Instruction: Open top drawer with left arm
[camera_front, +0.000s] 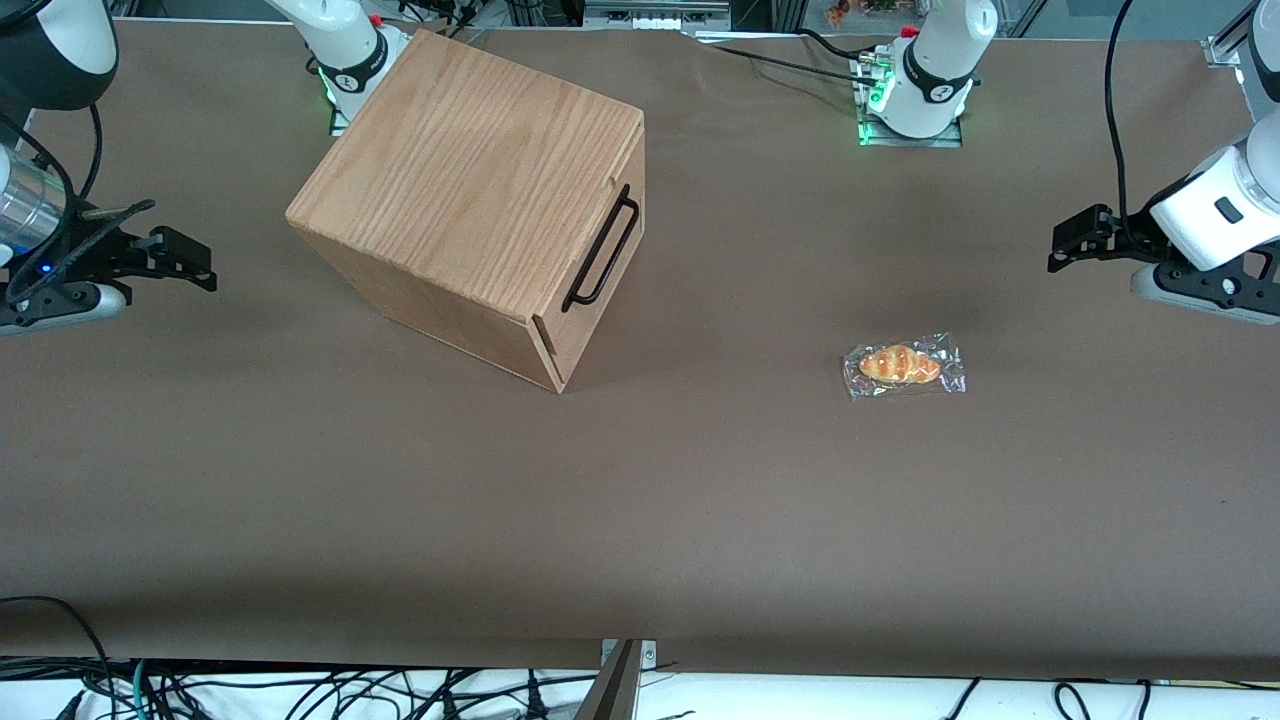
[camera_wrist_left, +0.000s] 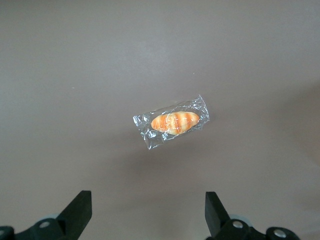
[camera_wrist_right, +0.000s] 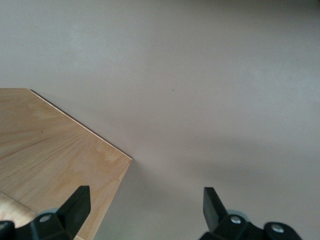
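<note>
Left arm's hand (camera_front: 1062, 243) held above the table (camera_front: 700, 500) at the working arm's end, well apart from the wooden box (camera_front: 470, 190). Black fingers (camera_wrist_left: 76, 212) spread wide, nothing between them. White wrist (camera_front: 1215, 215) angled down toward the table, fingertips aimed almost straight down. Hovering, touching nothing.

Under the wrist camera, a small bread roll sealed in a clear wrapper (camera_wrist_left: 172, 122), lying flat on the bare brown table. Seen from the front (camera_front: 903, 367), nearer to the front camera than the hand, and between the hand and the box, closer to the hand.

Farther along toward the parked arm's end, the big oak-grain box, turned at an angle to the table's edges, one lower corner pointing toward the front camera. Top drawer (camera_front: 600, 270) along the upper part of the box's face that looks toward the working arm's end, front flush with the box, shut. Long black wire handle (camera_front: 603, 250) standing out from the drawer front, untouched.

White base of the left arm (camera_front: 925, 85) at the table's edge farthest from the front camera, green light glowing at its foot.

No readable brand, label or writing on the box, the wrapper or the hand.
</note>
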